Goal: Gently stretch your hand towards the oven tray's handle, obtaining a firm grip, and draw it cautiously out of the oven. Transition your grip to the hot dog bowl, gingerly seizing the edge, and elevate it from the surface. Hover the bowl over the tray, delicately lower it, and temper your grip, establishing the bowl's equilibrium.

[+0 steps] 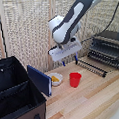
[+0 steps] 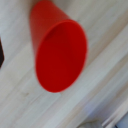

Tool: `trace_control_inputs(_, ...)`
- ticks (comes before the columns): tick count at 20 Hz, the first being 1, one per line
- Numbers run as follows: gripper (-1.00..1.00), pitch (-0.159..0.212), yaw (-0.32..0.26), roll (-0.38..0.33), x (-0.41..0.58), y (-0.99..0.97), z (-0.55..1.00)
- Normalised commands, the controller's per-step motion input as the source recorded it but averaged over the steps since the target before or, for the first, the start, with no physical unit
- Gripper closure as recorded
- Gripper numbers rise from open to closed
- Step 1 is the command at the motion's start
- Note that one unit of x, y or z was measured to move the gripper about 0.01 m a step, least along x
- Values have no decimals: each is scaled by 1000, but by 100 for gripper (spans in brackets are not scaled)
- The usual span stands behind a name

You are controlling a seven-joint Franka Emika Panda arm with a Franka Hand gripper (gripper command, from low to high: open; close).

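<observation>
- Gripper (image 1: 68, 59) hangs above the wooden table (image 1: 97, 101), nearly over the red cup (image 1: 75, 79); nothing seems to sit between its blue-tipped fingers (image 1: 75, 59), though how wide they stand I cannot tell from here
- From the wrist view only the red cup (image 2: 60, 55) fills the picture, mouth open toward the camera, so the hand looks to be nearly over the cup, not the bowl
- Oven sits at the exterior view's right with its lower flap (image 1: 92, 67) dropped open onto the table, and the oven tray (image 1: 104, 56) shows as a dark wire rack at the mouth, apparently drawn out a little; that would give the bowl a landing place
- Hot dog bowl (image 1: 56, 78) rests on the table just beside the cup, toward the exterior view's left, close against a blue panel (image 1: 39, 79) leaning on the black crate (image 1: 17, 92)
- My guess is the bowl pickup comes next, and the cup standing so near could get knocked
</observation>
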Motion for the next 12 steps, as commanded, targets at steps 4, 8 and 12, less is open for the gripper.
trace_control_inputs(4, -100, 0, 10, 163, 265, 125, -183)
trace_control_inputs(8, -100, 0, 44, 103, 233, 6, -131)
trace_control_inputs(12, -100, -14, 74, 7, 177, -49, -177)
